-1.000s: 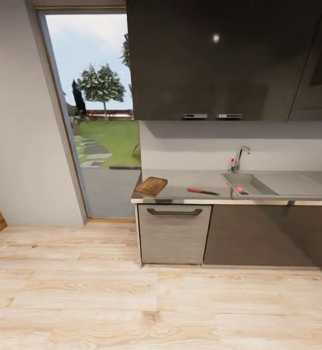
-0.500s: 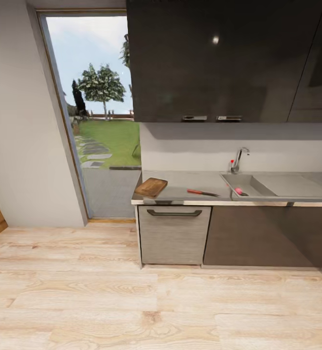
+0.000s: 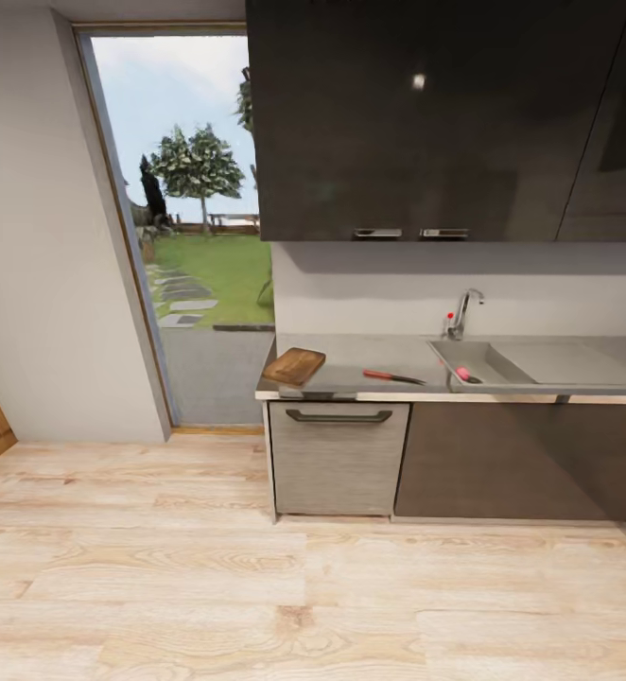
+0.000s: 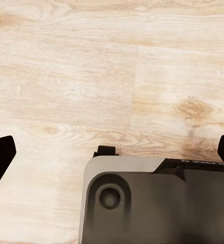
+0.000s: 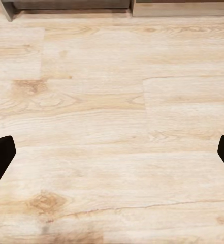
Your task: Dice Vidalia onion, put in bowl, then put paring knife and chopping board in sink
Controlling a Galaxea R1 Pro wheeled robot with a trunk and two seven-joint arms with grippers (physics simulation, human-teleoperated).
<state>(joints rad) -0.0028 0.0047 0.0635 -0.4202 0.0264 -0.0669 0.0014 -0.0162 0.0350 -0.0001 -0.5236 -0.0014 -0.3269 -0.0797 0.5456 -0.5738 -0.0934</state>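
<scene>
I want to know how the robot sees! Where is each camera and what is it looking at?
Head view: up high, facing the countertop, chopping board, paring knife and sink; no arms here.
Left wrist view: looks down at the wooden floor, over the robot's base, left gripper open.
Right wrist view: looks down at floor, right gripper open.
Both wrist views share the floor.

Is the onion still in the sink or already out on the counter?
In the sink. The pink onion lies inside the basin of the sink, near its front wall, apart from the knife on the countertop.
</scene>
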